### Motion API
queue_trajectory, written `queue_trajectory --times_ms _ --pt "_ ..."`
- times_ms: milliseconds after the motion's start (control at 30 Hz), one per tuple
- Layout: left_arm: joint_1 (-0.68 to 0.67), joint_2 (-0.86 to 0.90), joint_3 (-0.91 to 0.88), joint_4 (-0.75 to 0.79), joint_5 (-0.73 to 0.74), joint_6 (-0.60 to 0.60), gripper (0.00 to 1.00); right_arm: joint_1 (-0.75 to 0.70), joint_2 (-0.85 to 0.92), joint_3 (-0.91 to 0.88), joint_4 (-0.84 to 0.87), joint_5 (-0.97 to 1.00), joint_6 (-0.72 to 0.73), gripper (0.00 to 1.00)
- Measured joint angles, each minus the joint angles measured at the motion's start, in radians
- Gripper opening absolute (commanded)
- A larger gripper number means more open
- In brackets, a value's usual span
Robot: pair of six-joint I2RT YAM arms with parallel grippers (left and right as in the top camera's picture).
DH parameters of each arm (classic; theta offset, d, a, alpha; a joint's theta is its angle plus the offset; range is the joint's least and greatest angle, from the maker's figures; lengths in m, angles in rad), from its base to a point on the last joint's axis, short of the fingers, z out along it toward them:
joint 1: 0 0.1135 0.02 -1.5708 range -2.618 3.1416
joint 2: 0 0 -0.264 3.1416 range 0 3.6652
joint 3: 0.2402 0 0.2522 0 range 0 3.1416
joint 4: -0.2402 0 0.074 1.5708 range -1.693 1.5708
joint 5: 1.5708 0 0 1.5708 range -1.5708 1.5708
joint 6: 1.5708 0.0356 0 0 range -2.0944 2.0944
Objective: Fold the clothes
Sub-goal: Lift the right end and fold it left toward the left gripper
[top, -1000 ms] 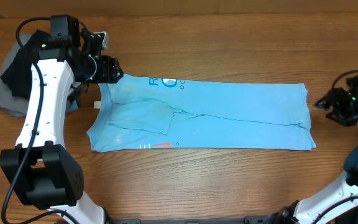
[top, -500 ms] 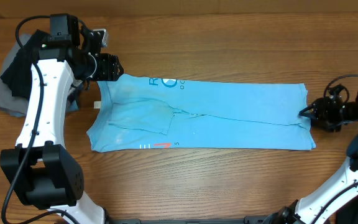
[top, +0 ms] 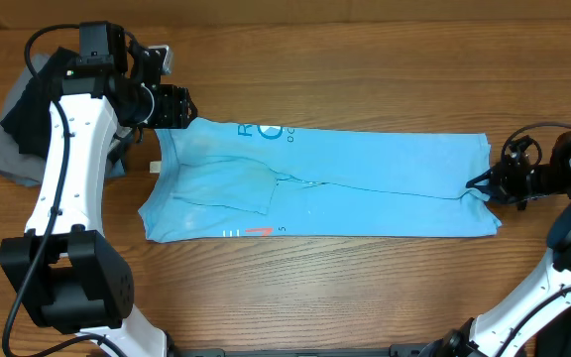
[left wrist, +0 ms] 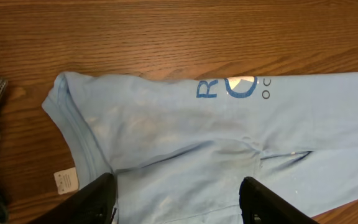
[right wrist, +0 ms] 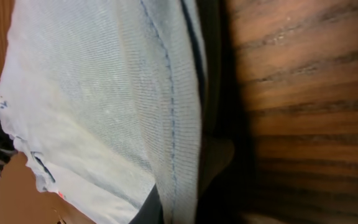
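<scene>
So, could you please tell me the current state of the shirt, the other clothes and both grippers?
T-shirt: flat on the table, folded lengthwise into a long strip, not yet folded across.
Tag: sticking out at the collar end.
Black and grey garments: bunched in an unfolded heap beyond the collar end.
Left gripper: open above the collar end, holding nothing.
Right gripper: shut on the T-shirt's hem.

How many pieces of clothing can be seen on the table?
3: the light blue T-shirt spread in the middle; a black garment and a grey garment piled at far left. Others may hide underneath.
</scene>
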Motion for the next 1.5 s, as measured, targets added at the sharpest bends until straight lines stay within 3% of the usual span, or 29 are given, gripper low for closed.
queue_trajectory --times_ms 333,767,1067,1400,1433,1500 --pt "0.000 -0.020 0.002 -0.007 0.000 0.000 0.67 0.066 -0.161 -0.002 -0.047 0.198 0.158 0.04" --pt "0.000 -0.071 0.015 -0.028 0.000 0.000 0.67 0.422 -0.254 -0.002 -0.141 0.533 0.415 0.04" --pt "0.000 -0.071 0.015 -0.031 0.000 0.000 0.66 0.662 -0.254 -0.002 -0.099 0.609 0.565 0.04" --pt "0.000 -0.071 0.015 -0.031 0.021 0.000 0.66 0.766 -0.254 -0.002 -0.031 0.619 0.676 0.06" --pt "0.000 -0.072 0.015 -0.031 0.023 0.000 0.66 0.772 -0.254 -0.002 -0.027 0.620 0.681 0.08" --pt "0.000 -0.072 0.015 -0.032 0.026 0.000 0.66 0.785 -0.254 -0.002 -0.015 0.619 0.701 0.24"
